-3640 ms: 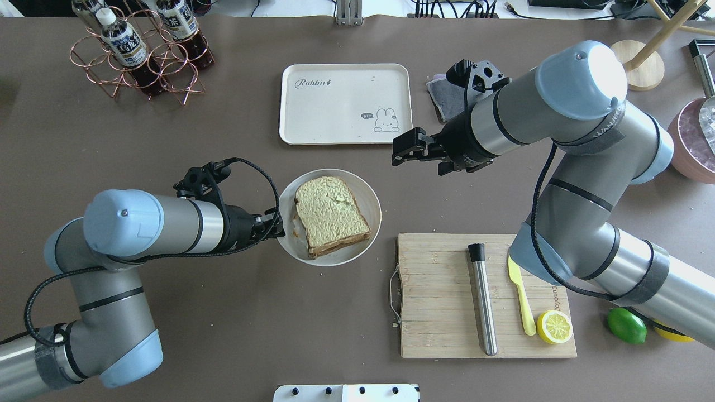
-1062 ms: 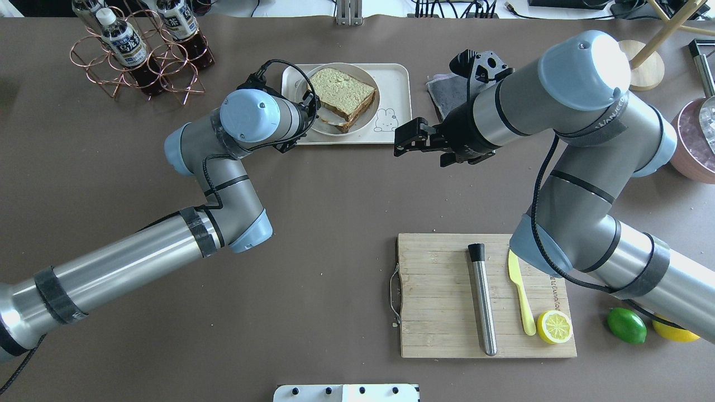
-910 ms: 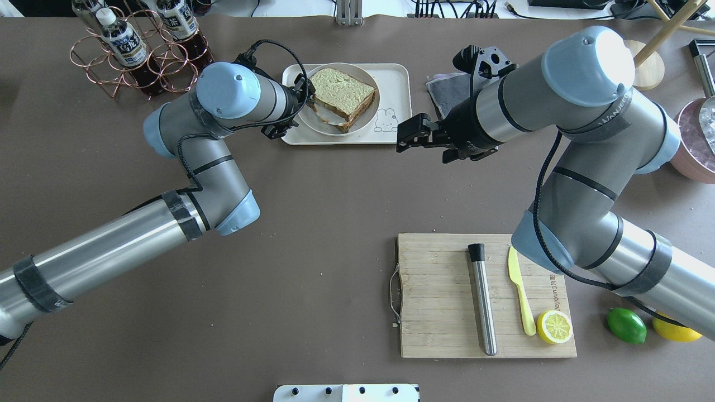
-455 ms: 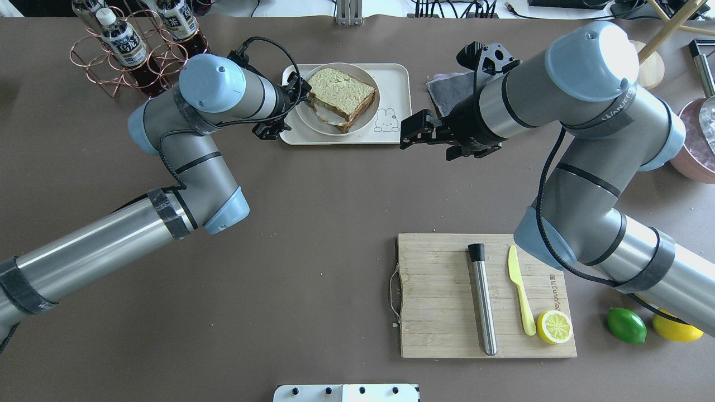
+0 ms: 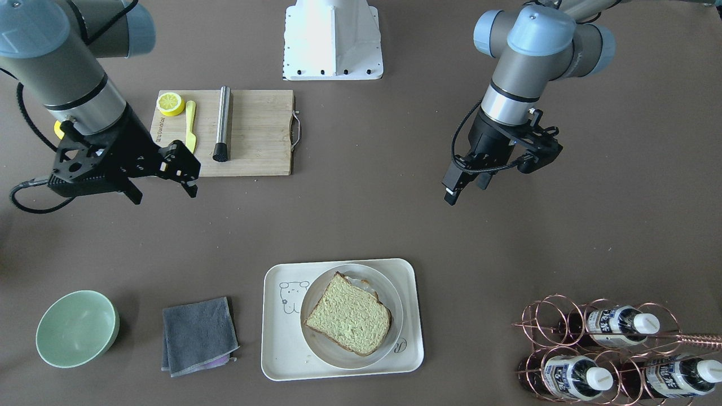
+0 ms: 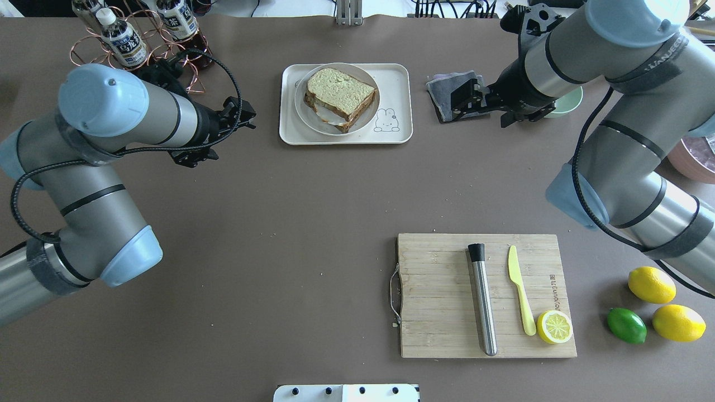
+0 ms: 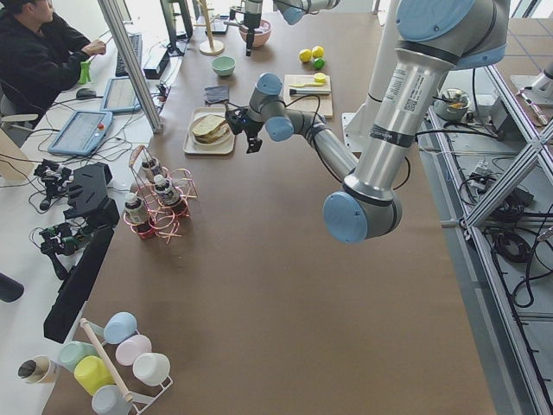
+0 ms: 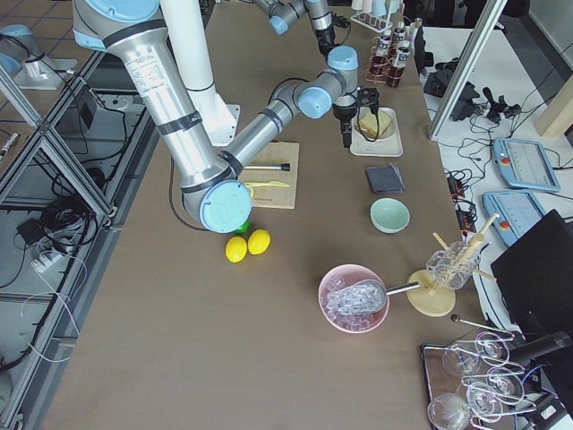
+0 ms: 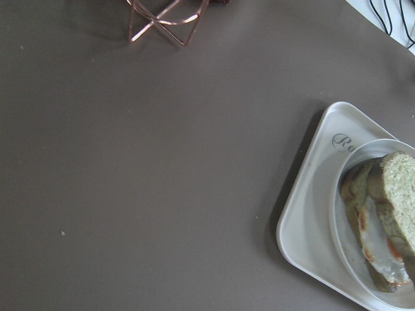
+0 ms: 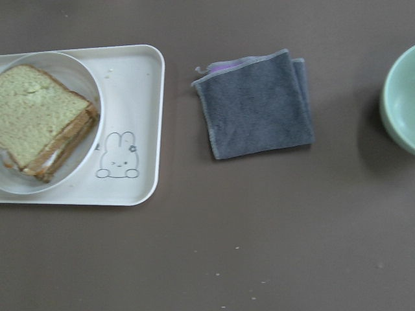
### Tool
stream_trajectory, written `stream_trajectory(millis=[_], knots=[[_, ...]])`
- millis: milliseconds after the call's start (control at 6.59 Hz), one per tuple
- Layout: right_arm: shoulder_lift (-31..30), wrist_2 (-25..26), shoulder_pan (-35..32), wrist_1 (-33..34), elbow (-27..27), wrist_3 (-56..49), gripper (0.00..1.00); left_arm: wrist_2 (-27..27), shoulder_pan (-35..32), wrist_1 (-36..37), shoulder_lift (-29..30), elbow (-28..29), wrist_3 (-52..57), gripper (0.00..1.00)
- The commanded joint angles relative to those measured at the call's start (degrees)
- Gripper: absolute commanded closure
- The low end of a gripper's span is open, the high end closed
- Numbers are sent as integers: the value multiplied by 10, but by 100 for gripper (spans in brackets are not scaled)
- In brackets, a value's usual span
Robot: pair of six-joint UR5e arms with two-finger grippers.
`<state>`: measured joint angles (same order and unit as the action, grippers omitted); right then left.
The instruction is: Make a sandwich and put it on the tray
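Brown tabletop (image 6: 279,223) is filling my overhead feed, and I am seeing the tray (image 6: 397,84) lying at 12 o'clock on it. I am reading the sandwich (image 6: 341,94) as sitting on a round grey plate (image 6: 306,113). That plate is resting inside the tray, toward its 9 o'clock side, and egg white is peeking out between the slices in my left wrist feed. The left gripper (image 6: 247,114) is hanging at 9 o'clock of the tray, apart from it, its fingers spread and gripping nothing. The right gripper (image 6: 461,98) is hovering at 3 o'clock of the tray, overlapping a folded grey cloth (image 6: 441,89) in the overhead feed; its fingers are looking parted too and are carrying nothing. At 5 o'clock of the tray a wooden cutting board (image 6: 435,290) is holding a steel rod (image 6: 483,301), a yellow knife (image 6: 520,296) and a lemon half (image 6: 554,326)
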<state>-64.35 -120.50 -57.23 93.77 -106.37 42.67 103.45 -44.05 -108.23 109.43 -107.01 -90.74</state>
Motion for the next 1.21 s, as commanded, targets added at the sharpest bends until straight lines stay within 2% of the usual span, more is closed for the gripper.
stream_trajectory(millis=[0, 152, 303, 455, 607, 758, 910, 1062], knots=[[-44, 9, -100, 127, 9, -260, 0, 8, -65, 5, -111, -35, 220, 2], [-66, 11, -155, 172, 18, -383, 0, 63, -133, 6, -160, -29, 357, 2], [-109, 10, -202, 172, 27, -474, 0, 153, -243, 63, -177, -15, 513, 2], [-144, 4, -240, 170, 38, -526, 0, 188, -348, 139, -185, -3, 714, 2], [-180, -13, -284, 165, 54, -575, 0, 236, -441, 194, -186, 38, 863, 2], [-225, -31, -311, 165, 56, -599, 0, 295, -485, 207, -186, 84, 937, 2], [-260, -45, -331, 164, 55, -602, 0, 300, -505, 199, -201, 120, 982, 2], [-288, -54, -346, 129, 64, -597, 0, 301, -507, 198, -219, 135, 1013, 2]])
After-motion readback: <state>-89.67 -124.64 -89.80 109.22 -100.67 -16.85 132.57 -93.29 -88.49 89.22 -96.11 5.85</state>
